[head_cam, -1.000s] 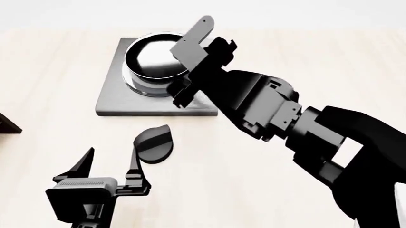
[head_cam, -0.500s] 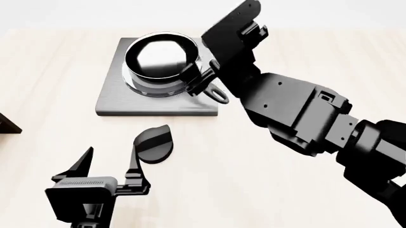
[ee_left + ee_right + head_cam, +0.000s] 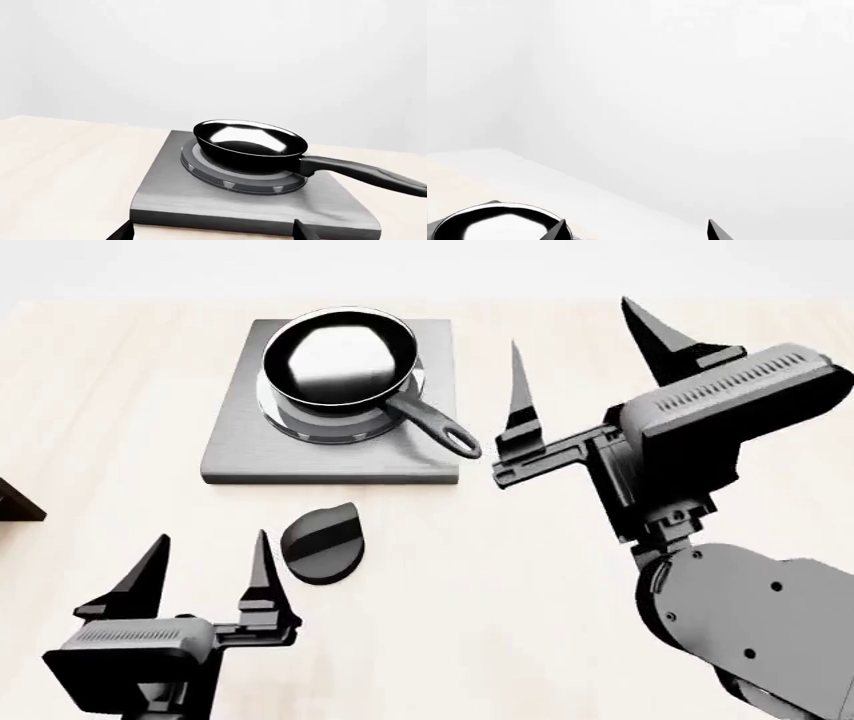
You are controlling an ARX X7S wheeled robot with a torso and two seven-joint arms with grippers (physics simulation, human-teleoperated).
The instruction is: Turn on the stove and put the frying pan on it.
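Note:
The frying pan (image 3: pixel 340 365) sits on the round burner of the grey stove (image 3: pixel 240 455), its long handle (image 3: pixel 437 426) pointing toward the front right. In the left wrist view the frying pan (image 3: pixel 250 145) rests on the burner rings of the stove (image 3: pixel 200 207). The black teardrop knob (image 3: pixel 324 542) lies on the table in front of the plate. My right gripper (image 3: pixel 587 345) is open, raised to the right of the pan handle, holding nothing. My left gripper (image 3: pixel 207 570) is open, low and just left of the knob. In the right wrist view the pan rim (image 3: pixel 487 225) shows at the edge.
The light wooden table (image 3: pixel 107 390) spreads around the stove. A dark brown corner (image 3: pixel 16 502) pokes in at the left edge of the head view. A pale wall stands behind the table.
My right gripper let go of the pan handle, pulled back to the right and rose, opening wide. The pan stays on the burner. My left gripper dropped lower and slightly left.

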